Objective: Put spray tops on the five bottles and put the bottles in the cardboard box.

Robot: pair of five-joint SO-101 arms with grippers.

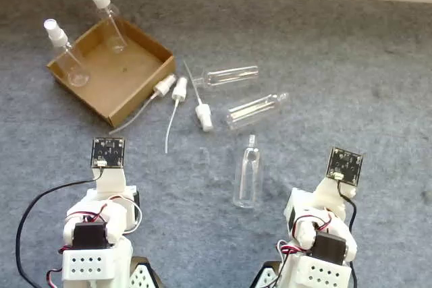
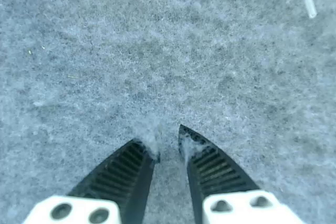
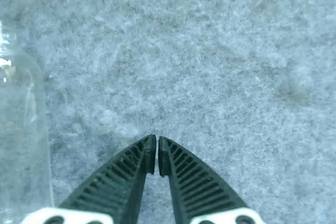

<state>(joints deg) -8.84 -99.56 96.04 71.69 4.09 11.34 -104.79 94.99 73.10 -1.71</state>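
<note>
Two capped bottles (image 1: 67, 55) (image 1: 108, 15) standing in cardboard box (image 1: 145, 89). Three bare bottles (image 1: 229, 75) (image 1: 255, 110) (image 1: 247, 173) and three spray tops (image 1: 164, 86) (image 1: 179, 90) (image 1: 204, 117) lying on worktop (image 1: 337, 45). Left end effector (image 2: 168, 142) hovering slightly apart, right end effector (image 3: 157, 153) hovering together, empty.

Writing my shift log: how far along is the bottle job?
Done: two capped bottles sit in the cardboard box. In hand: nothing; the left gripper and right gripper are empty. Left: three uncapped bottles and three loose spray tops lie on the table.
</note>
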